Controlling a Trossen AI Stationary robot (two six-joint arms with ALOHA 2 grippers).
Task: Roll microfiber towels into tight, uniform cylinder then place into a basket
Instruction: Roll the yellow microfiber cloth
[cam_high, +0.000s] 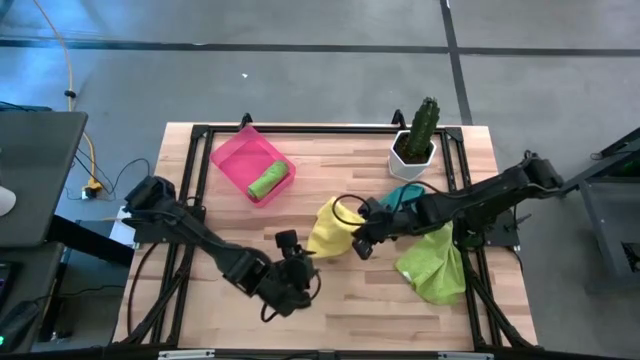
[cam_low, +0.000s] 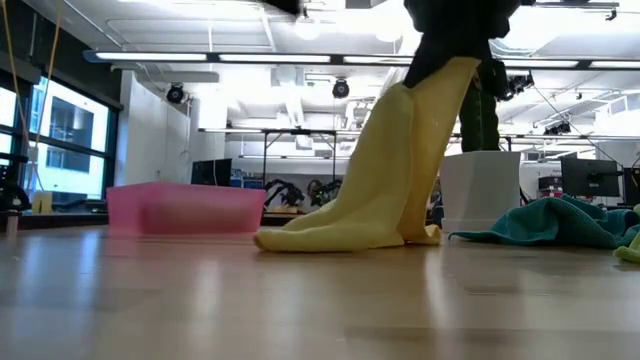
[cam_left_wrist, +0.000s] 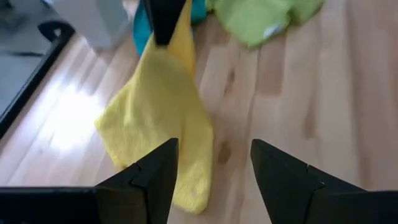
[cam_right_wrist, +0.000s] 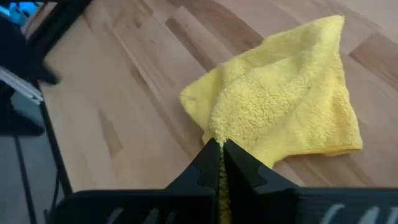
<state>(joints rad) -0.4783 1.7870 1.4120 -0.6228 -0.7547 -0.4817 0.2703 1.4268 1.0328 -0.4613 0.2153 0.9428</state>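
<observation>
The yellow towel is pinched by one edge between the closed jaws of the right gripper and hangs below them, its lower part lying on the table. The left gripper is held with jaws partly open and empty, the towel just ahead of them. A rolled green towel is seen in the pink basket.

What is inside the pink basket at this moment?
In the pink basket, one rolled lime green towel lies near one corner; the rest of the floor looks bare. From table height, the translucent wall hides the contents.
</observation>
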